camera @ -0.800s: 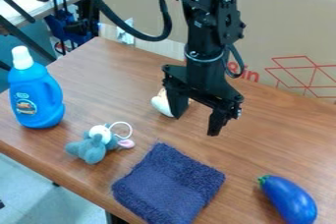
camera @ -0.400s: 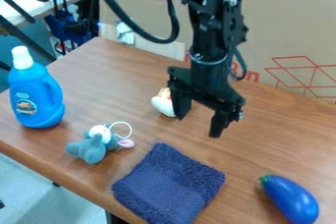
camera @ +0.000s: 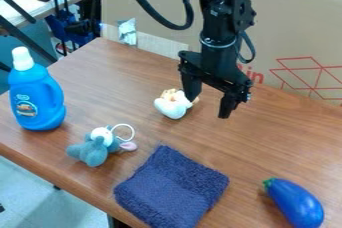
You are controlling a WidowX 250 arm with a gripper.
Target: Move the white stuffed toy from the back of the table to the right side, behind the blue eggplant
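My end effector [camera: 210,104] hangs spread and empty; lowering its right finger could knock the white toy [camera: 172,108].

Red lettering [camera: 254,76] and line drawing [camera: 312,78] on cardboard [camera: 290,27], round label [camera: 27,108] on blue bottle [camera: 48,94]

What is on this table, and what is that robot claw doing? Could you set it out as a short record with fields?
Gripper: black gripper, over the table, fingers apart
Held: nothing
Nearest thing: small white object, close to one fingertip; whether they touch, I cannot tell
Soft toy: gray-blue plush, lying near a dark blue cloth
Bottle: blue bottle with a white cap, upright, far left of the view
Vegetable shape: blue eggplant, green-tipped, lower right of the view
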